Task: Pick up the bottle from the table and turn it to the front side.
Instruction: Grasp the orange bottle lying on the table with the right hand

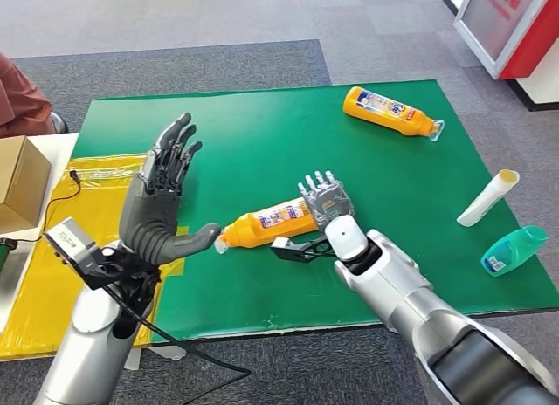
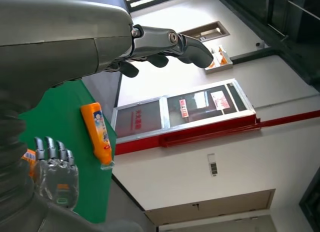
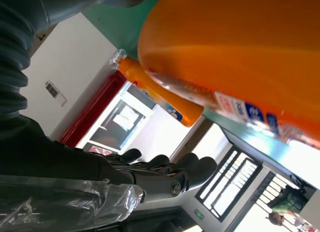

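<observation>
Bottle (image 1: 273, 223) lying flat, long axis left-right, cap end left.

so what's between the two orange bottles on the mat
Head view: only bare green mat lies between the near orange bottle and the far orange bottle.

Carpeted hall, red-framed display board (image 1: 507, 25)

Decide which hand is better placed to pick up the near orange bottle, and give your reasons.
The right hand: it is at the near bottle's base end, fingers spread, seemingly holding nothing yet. The left hand is raised, open, with only its thumb near the bottle's cap.
</observation>
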Robot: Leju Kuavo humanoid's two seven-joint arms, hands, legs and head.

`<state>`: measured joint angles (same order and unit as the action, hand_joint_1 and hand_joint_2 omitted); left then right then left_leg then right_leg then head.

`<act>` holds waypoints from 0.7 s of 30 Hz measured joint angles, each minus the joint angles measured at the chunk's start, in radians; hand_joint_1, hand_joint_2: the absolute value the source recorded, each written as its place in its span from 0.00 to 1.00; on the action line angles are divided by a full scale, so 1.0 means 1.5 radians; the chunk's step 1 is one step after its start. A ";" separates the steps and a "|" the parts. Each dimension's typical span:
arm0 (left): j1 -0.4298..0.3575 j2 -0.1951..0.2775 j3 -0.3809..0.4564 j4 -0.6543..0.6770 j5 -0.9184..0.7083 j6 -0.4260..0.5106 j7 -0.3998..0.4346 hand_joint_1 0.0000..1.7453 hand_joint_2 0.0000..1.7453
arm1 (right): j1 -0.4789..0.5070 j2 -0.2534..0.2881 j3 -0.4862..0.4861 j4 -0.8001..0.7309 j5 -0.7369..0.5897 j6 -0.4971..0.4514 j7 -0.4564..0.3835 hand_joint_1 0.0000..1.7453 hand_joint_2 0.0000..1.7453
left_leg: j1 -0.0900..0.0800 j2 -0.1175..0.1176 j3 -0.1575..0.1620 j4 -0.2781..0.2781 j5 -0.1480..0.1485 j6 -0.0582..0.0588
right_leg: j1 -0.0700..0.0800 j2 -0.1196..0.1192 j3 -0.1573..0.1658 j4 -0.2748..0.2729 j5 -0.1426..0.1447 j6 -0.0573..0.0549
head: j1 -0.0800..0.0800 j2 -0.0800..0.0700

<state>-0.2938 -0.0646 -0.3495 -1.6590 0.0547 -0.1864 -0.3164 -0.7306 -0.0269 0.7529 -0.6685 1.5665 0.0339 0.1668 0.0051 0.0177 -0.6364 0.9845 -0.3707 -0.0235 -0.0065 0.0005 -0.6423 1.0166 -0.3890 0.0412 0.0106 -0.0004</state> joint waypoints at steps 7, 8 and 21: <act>-0.015 -0.001 -0.016 0.015 0.004 -0.003 0.000 0.00 1.00 | -0.023 0.010 0.054 0.059 0.003 0.018 0.003 0.00 1.00 | 0.000 0.000 0.000 0.000 0.000 0.000 | 0.000 0.000 0.000 0.000 0.000 0.000 | 0.000 0.000; -0.017 -0.001 -0.020 0.016 0.004 -0.004 0.000 0.00 1.00 | -0.027 0.011 0.063 0.068 0.003 0.021 0.004 0.00 1.00 | 0.000 0.000 0.000 0.000 0.000 0.000 | 0.000 0.000 0.000 0.000 0.000 0.000 | 0.000 0.000; -0.034 -0.001 -0.049 0.037 0.004 -0.006 0.010 0.00 1.00 | -0.064 0.027 0.101 0.140 -0.009 0.034 0.032 0.00 1.00 | 0.000 0.000 0.000 0.000 0.000 0.000 | 0.000 0.000 0.000 0.000 0.000 0.000 | 0.000 0.000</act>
<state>-0.3455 -0.0665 -0.4237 -1.6034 0.0603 -0.1949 -0.3010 -0.8266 0.0135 0.9048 -0.4578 1.5529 0.0852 0.2152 0.0051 0.0178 -0.6369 0.9846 -0.3707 -0.0235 -0.0067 0.0005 -0.6428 1.0166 -0.3890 0.0412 0.0107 -0.0004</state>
